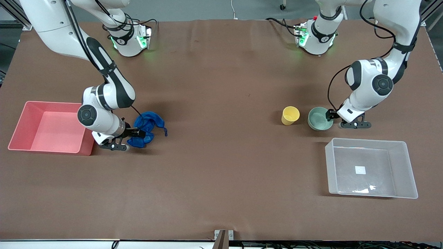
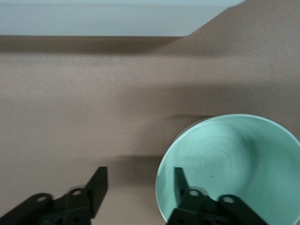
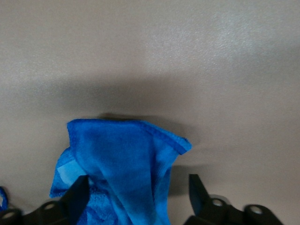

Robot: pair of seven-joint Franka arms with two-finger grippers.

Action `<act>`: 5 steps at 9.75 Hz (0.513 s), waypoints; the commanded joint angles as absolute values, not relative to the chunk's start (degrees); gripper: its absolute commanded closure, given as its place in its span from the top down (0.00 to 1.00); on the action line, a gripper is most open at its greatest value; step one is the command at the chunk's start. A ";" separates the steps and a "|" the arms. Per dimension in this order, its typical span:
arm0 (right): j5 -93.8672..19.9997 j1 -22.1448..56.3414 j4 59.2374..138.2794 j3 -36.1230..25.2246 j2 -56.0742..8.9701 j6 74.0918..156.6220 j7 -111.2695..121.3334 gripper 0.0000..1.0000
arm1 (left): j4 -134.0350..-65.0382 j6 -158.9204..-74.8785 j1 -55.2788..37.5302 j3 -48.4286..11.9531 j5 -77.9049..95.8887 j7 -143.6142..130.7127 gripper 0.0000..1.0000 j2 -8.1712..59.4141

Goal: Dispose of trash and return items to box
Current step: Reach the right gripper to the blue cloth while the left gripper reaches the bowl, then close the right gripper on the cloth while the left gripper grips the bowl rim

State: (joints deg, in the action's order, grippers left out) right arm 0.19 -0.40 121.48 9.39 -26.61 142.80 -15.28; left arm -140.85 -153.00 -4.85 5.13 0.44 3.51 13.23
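Front: rag (image 1: 147,128) beside pink bin (image 1: 26,124); cup (image 1: 290,115) next to bowl (image 1: 319,118), box (image 1: 398,152) nearer the camera.
Left wrist: left gripper (image 2: 138,180) open, fingers straddling the bowl's rim.
Right wrist: right gripper (image 3: 138,190) wide around the rag.

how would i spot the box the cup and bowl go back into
Look toward the left arm's end of the table. Nearer the front camera than the yellow cup and mint-green bowl sits the box. It is see-through with a white label inside, unlike the pink bin.
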 commanded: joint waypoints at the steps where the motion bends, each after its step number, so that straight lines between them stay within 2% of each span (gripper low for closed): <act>1: 0.70 -0.09 123.48 9.75 -25.22 142.65 -18.61 0.23 | -141.06 -156.51 -5.18 4.92 -0.09 4.13 0.25 16.07; 2: 0.70 0.00 123.57 9.84 -25.22 142.21 -21.68 0.06 | -141.24 -157.58 -5.19 4.83 -0.09 3.96 0.21 16.61; 3: 0.70 0.09 123.31 9.84 -25.22 141.86 -21.71 0.02 | -141.15 -157.59 -5.19 4.83 -0.09 3.87 0.16 16.79; 4: 0.70 0.09 123.22 9.84 -25.22 141.77 -21.53 0.01 | -140.98 -157.59 -5.27 4.75 -0.09 3.95 0.02 16.53; 5: 0.70 0.00 122.79 9.84 -24.79 141.25 -21.62 0.01 | -140.89 -157.41 -5.45 4.75 -0.09 4.48 0.01 14.70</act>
